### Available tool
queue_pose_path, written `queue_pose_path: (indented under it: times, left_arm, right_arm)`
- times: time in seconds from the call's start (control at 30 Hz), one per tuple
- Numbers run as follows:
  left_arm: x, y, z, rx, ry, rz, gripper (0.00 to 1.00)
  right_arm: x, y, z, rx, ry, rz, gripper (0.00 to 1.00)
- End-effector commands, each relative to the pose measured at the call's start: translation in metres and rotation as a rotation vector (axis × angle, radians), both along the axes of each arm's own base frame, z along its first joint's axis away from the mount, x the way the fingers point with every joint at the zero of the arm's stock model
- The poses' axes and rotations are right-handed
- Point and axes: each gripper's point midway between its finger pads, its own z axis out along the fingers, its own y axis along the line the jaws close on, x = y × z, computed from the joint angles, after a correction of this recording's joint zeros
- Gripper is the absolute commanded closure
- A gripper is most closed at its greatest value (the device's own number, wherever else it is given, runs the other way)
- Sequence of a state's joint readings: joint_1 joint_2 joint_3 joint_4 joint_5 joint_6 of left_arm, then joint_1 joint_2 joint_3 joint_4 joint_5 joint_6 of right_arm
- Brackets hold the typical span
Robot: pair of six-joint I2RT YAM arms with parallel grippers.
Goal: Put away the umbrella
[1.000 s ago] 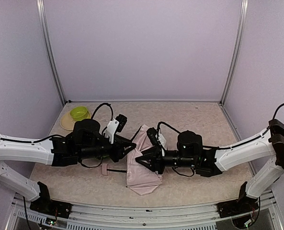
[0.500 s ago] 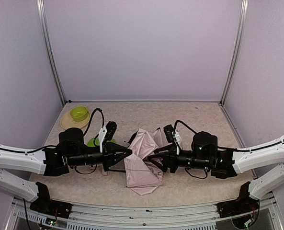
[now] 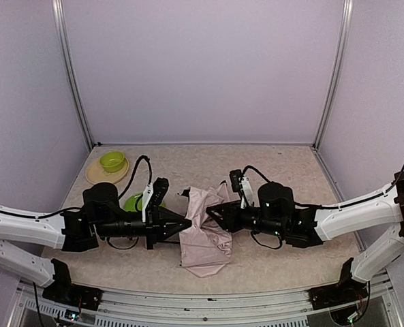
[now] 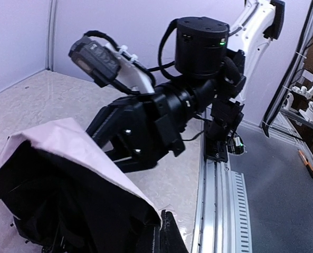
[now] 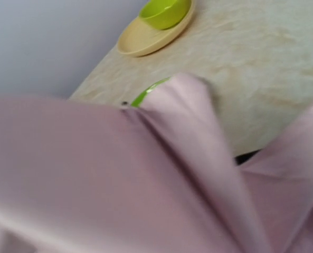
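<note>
The umbrella lies in a loose pink heap at the middle of the surface, right between my two arms, with part of the cloth lifted and its black lining showing in my left wrist view. I cannot find the handle or shaft; they may be under my left arm.

My left jaws are closed tight, and the fabric's edge runs straight into them, so I judge I have a pinch of cloth. My right jaws are at the heap's right side, but that wrist camera sees mostly blurred pink, so I cannot tell how wide they stand or whether they hold anything.

By my reckoning the job is early. The canopy is collapsed but not gathered, rolled or strapped, so all of that is left.

For room, bare surface shows on the far side and to the right. The left is tighter: a green plate sits just beside my left arm, and a green bowl on a tan plate fills the far left corner. The heap's near corner lies close to the near edge, so I would drag away from it.
</note>
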State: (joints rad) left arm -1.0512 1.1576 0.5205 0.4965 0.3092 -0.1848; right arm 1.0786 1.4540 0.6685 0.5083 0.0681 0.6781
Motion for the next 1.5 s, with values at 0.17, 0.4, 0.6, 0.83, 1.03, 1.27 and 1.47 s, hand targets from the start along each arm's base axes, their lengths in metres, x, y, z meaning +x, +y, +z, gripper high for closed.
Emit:
queue_pose_path:
  times: [0.17, 0.4, 0.6, 0.83, 1.03, 1.27, 1.47]
  left_arm:
    - [-0.043, 0.002, 0.079, -0.172, -0.224, -0.156, 1.0]
    - [-0.033, -0.005, 0.095, -0.214, -0.295, -0.083, 1.0]
    - [-0.033, -0.001, 0.117, -0.278, -0.325, -0.088, 1.0]
    - [0.057, 0.004, 0.078, -0.188, -0.212, 0.208, 1.0]
    - [0.146, -0.003, 0.035, -0.14, -0.15, 0.339, 1.0]
    - [0.199, -0.042, -0.099, 0.145, 0.051, 0.34, 1.0]
    - [0.193, -0.031, -0.187, 0.346, 0.153, 0.353, 1.0]
  right_arm:
    - [-0.006, -0.018, -0.02, -0.042, 0.005, 0.041, 1.0]
    - [-0.025, -0.04, -0.073, -0.211, 0.095, 0.097, 1.0]
    - [-0.028, -0.073, -0.1, -0.237, 0.182, 0.073, 1.0]
    - [-0.057, -0.045, -0.075, -0.197, 0.154, 0.345, 1.0]
    - [-0.064, -0.044, -0.073, -0.195, 0.168, 0.389, 1.0]
    - [-0.06, -0.052, -0.078, -0.22, 0.186, 0.362, 1.0]
    - [-0.044, -0.071, -0.07, -0.326, 0.175, 0.242, 0.72]
